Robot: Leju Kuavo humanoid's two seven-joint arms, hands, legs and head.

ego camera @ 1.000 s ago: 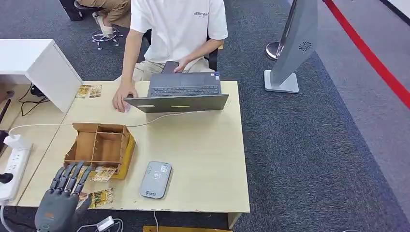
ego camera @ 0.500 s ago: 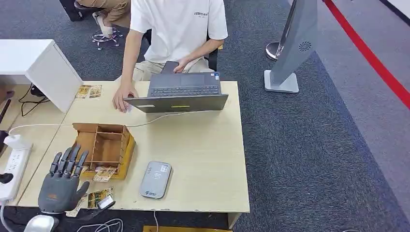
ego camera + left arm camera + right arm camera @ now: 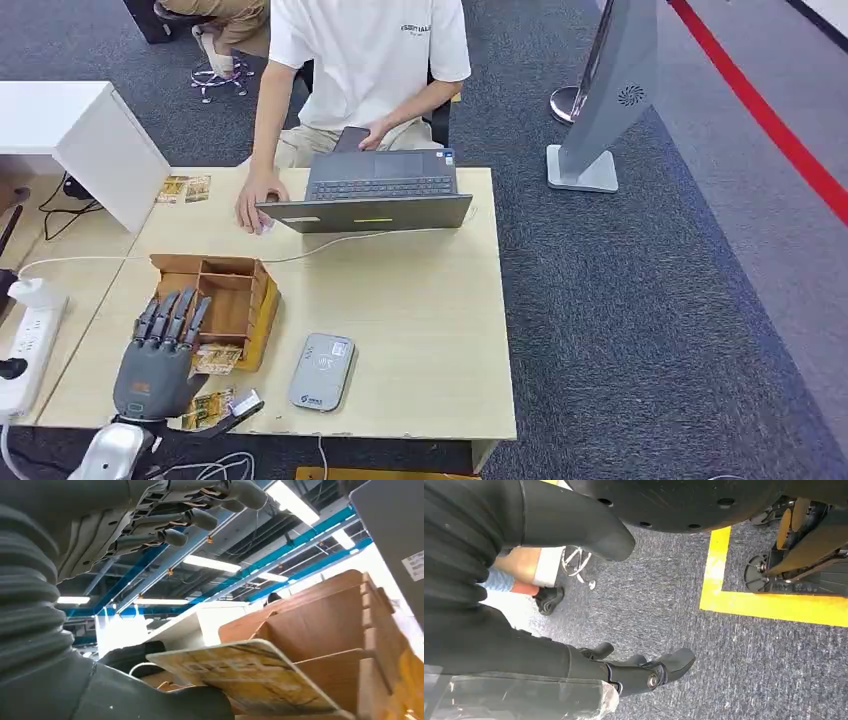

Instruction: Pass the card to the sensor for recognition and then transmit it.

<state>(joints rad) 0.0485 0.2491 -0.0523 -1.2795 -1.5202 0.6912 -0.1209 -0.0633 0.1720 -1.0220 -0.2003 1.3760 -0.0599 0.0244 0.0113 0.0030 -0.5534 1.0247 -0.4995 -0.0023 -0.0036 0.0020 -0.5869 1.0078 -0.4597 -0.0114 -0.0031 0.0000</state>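
My left hand (image 3: 155,365) hovers flat over the near left corner of the tabletop (image 3: 420,310), fingers straight and apart, by the cardboard box (image 3: 212,300). In the left wrist view a card (image 3: 245,675) lies just past my thumb; whether I hold it I cannot tell. Cards (image 3: 215,405) lie on the tabletop beside my hand. The sensor (image 3: 322,372) sits just to the right with nothing on it, so I judge the scan and the hand-over both remain. The cards look thin, glossy and yellow-printed; the box is matte brown board with dividers; the sensor is a smooth grey rounded slab. My right hand (image 3: 644,672) hangs over the carpet, fingers loosely bent, holding nothing.
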